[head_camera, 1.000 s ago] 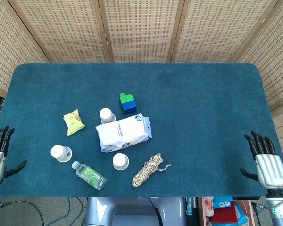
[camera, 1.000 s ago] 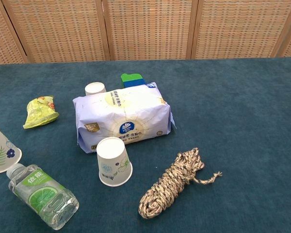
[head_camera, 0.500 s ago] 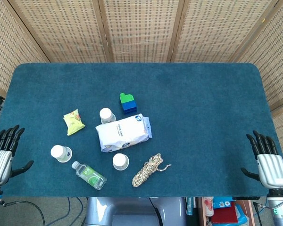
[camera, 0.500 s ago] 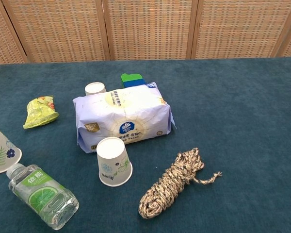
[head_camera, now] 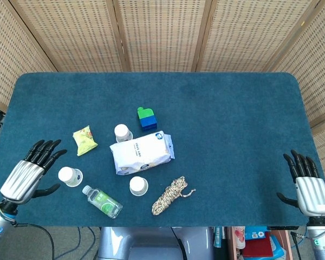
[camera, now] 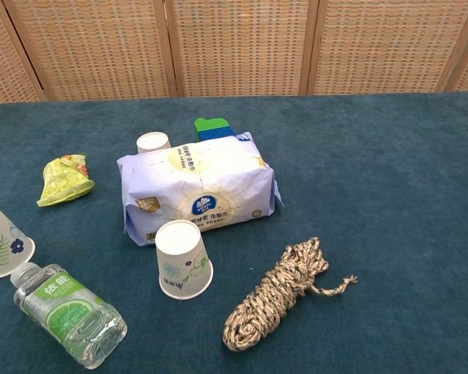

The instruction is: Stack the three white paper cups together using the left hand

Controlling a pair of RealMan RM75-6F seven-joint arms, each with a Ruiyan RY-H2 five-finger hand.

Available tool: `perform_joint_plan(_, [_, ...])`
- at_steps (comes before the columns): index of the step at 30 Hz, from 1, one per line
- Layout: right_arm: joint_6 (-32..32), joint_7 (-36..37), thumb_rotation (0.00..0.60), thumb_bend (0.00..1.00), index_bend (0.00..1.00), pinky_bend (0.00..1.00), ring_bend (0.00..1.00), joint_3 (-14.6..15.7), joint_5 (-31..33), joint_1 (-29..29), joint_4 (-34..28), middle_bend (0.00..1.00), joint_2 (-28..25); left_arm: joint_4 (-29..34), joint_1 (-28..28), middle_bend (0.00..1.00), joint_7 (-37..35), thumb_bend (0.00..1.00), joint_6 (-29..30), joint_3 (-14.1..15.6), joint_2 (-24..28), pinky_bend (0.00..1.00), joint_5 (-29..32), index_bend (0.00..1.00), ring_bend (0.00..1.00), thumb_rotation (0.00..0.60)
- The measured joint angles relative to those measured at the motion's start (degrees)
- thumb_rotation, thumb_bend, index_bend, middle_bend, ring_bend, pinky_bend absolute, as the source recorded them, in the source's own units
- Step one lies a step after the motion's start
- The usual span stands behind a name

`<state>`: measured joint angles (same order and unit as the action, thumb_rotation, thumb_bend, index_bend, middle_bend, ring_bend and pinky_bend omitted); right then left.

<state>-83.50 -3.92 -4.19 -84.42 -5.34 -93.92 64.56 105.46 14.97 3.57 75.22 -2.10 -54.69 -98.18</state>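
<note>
While the left hand (head_camera: pixel 28 174) hovers empty with fingers spread beside one upside-down cup (head_camera: pixel 70 176), the other two cups (head_camera: pixel 138 186) (head_camera: pixel 122 132) stand upside down near a tissue pack (head_camera: pixel 141 152). The right hand (head_camera: pixel 307 186) hovers open at the table's (head_camera: pixel 233 124) edge.

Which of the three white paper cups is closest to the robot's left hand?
The white paper cup just beside the left hand, near the clear plastic bottle. The other two stand by the white tissue pack.
</note>
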Motion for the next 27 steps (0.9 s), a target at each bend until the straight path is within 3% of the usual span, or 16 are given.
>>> perform_joint_plan(12, [0.1, 0.6, 0.6, 0.0, 0.0, 0.0, 0.0, -0.3, 0.6, 0.0, 0.5, 0.0, -0.1, 4.9, 8.7, 0.0, 2.4, 0.22, -13.1, -0.6, 2.4, 0.0, 0.3, 0.19, 0.0, 0.6])
perform_joint_plan(27, [0.2, 1.5, 0.6, 0.0, 0.0, 0.0, 0.0, -0.5, 0.9, 0.0, 0.8, 0.0, -0.1, 7.3, 19.1, 0.0, 12.1, 0.22, -28.4, -4.1, -1.3, 0.0, 12.0, 0.2, 0.0, 0.6])
